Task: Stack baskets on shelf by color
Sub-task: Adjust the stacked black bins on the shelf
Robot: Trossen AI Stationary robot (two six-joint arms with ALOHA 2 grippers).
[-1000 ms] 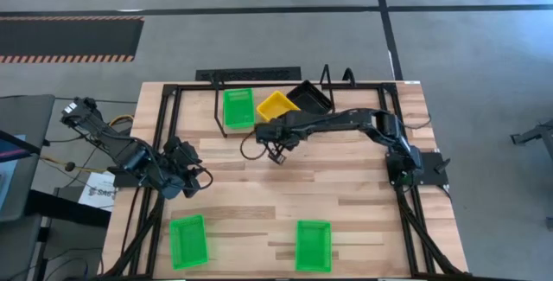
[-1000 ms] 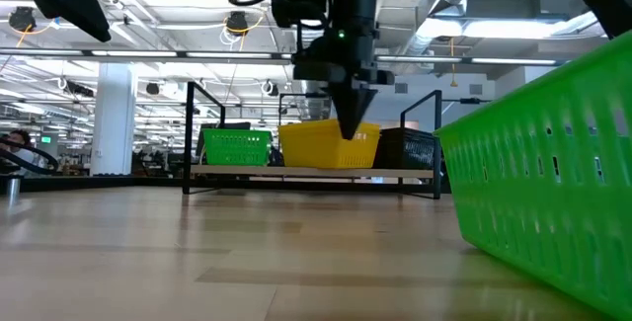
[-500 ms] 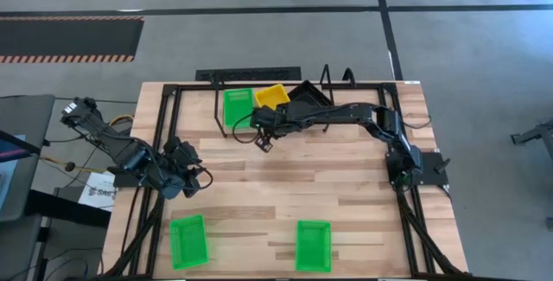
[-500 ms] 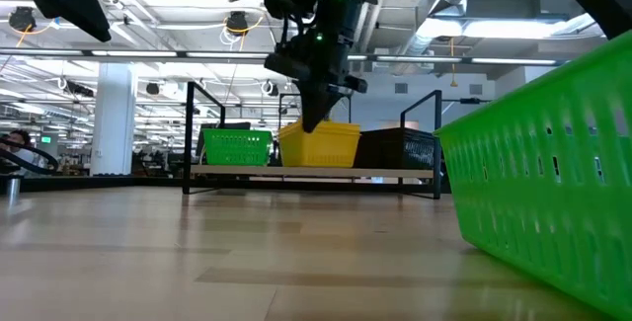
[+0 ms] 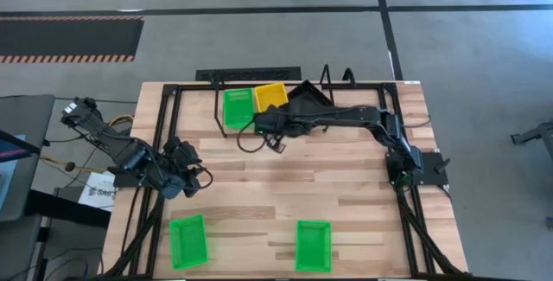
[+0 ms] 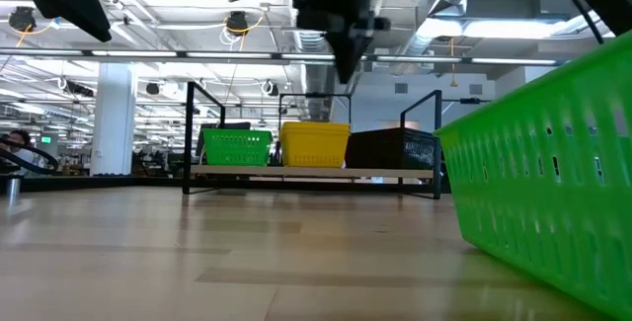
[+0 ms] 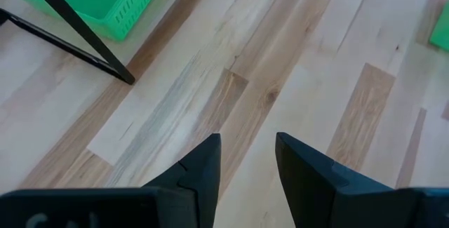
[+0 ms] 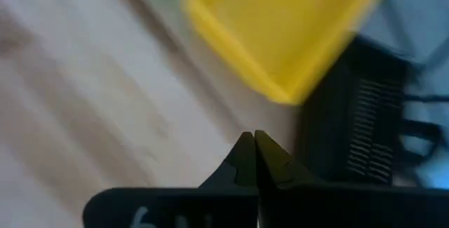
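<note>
Up at the desk's (image 5: pixel 346 186) twelve o'clock edge, on the light wooden wire-framed shelf (image 6: pixel 311 172): green mesh plastic basket (image 5: pixel 238 107), yellow mesh basket (image 5: pixel 271 97), black mesh basket (image 5: pixel 308 97), side by side. Hovering just at six o'clock of the yellow one, right gripper (image 5: pixel 276 146), fingers pressed together, empty. Near nine o'clock, left gripper (image 7: pixel 245 165), parted, holding nothing. Along the six o'clock edge, two more green baskets (image 5: pixel 188 241) (image 5: pixel 314 245), well apart.

A striped floor mat (image 5: pixel 69 39) lies beyond the wooden table (image 5: pixel 346 194); papers (image 5: pixel 97 193) sit beside it.
</note>
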